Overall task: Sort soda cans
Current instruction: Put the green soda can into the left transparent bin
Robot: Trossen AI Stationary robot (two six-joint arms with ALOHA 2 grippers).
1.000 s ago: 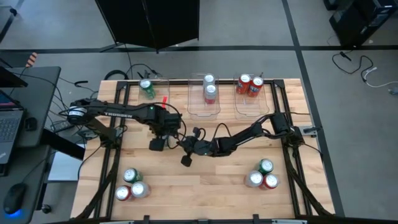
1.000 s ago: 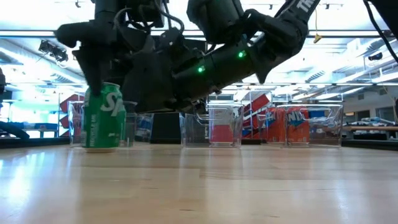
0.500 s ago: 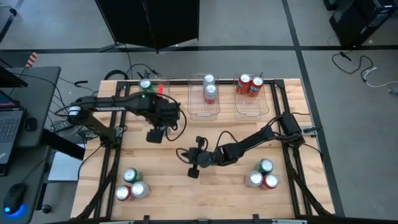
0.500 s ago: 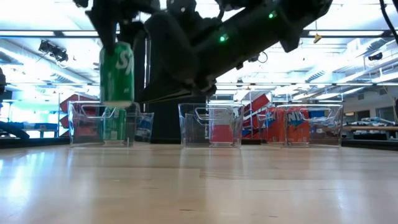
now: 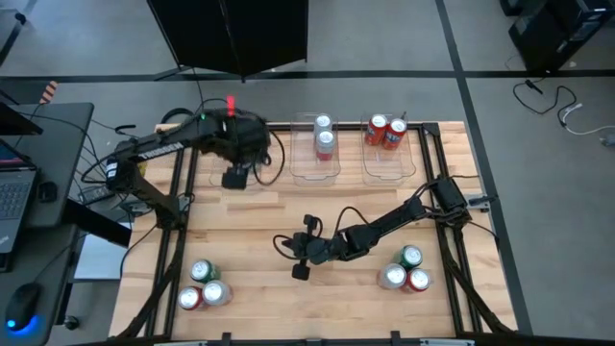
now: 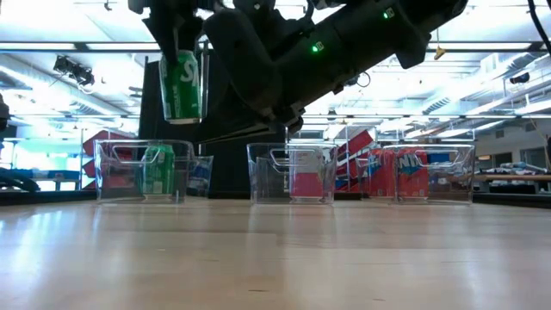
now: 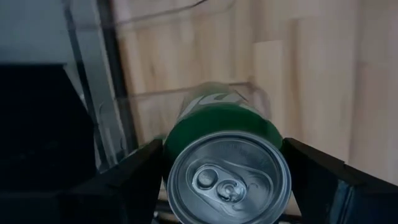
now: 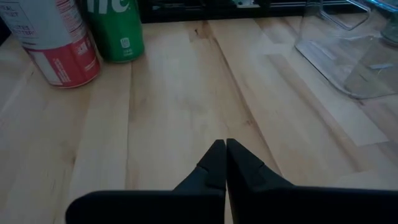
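My left gripper [image 5: 235, 178] is up in the air at the table's far left, shut on a green soda can [image 6: 181, 86]. The can hangs above the left clear bin [image 6: 116, 172], where another green can [image 6: 157, 169] stands. My right gripper [image 5: 300, 261] is shut and empty, low over the middle of the table. Ahead of it stand a silver-and-red can [image 8: 59, 43] and a green can [image 8: 115, 31]. Loose cans stand in a near-left cluster [image 5: 204, 285] and a near-right cluster [image 5: 404, 269]. My left gripper pinches the green can between its two fingers [image 7: 134, 171], one on each side of the can's wall just under the silver top [image 7: 173, 142]. The fingers come from above, pointing steeply down. The can hangs nearly upright, top up, clear of the table and the bin.
The middle bin [image 5: 317, 168] holds two silver-and-red cans. The right bin [image 5: 389, 165] holds two red cans. Black frame rails run along the table's left and right sides. Bare wood lies between the two near clusters.
My left gripper has lifted the green can off the table and carried it up and toward the far edge, to above the left bin. The can has stayed upright in the hold. My right gripper, still shut, has drawn toward the near edge.
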